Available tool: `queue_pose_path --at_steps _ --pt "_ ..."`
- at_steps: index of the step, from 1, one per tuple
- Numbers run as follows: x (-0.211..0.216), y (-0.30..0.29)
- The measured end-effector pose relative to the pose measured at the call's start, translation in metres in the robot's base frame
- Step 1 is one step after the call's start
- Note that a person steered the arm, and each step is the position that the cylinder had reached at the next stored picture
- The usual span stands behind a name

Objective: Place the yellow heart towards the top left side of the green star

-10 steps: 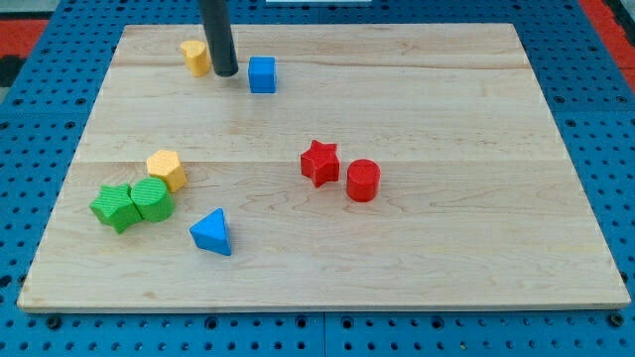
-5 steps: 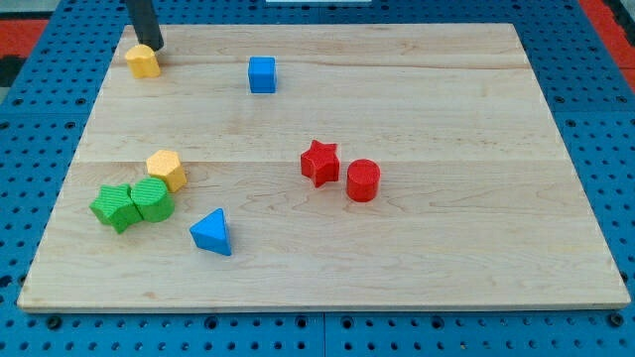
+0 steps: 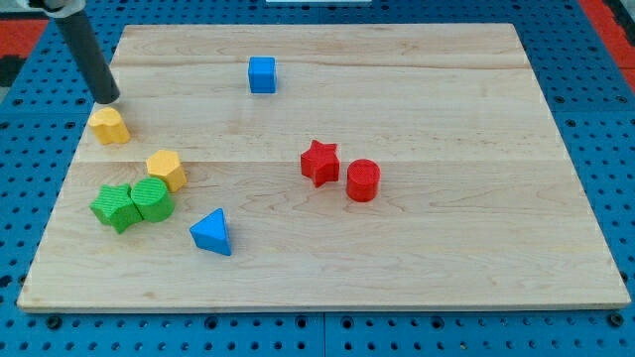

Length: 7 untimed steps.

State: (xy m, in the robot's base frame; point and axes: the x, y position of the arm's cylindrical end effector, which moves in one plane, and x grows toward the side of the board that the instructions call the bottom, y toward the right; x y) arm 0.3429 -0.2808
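Observation:
The yellow heart [image 3: 109, 126] lies near the board's left edge, above and slightly left of the green star [image 3: 114, 206]. My tip [image 3: 107, 99] is just above the heart, touching or nearly touching its upper edge. A green cylinder-like block [image 3: 152, 198] sits against the star's right side. A yellow hexagon [image 3: 166, 170] lies just above that green pair, to the lower right of the heart.
A blue triangle [image 3: 211, 232] lies to the lower right of the green blocks. A blue cube [image 3: 262, 74] sits near the board's top. A red star [image 3: 319, 163] and a red cylinder [image 3: 363, 180] sit near the middle. The wooden board [image 3: 446, 248] rests on a blue pegboard.
My tip has swept from near the blue cube to the left and then down, pushing the yellow heart from the board's top to its left edge, above the green star.

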Motion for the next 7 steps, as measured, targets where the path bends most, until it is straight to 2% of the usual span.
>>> queue_pose_path --at_steps 2,3,7 --pt "0.056 0.038" --pt "0.066 0.031" --pt "0.067 0.030"
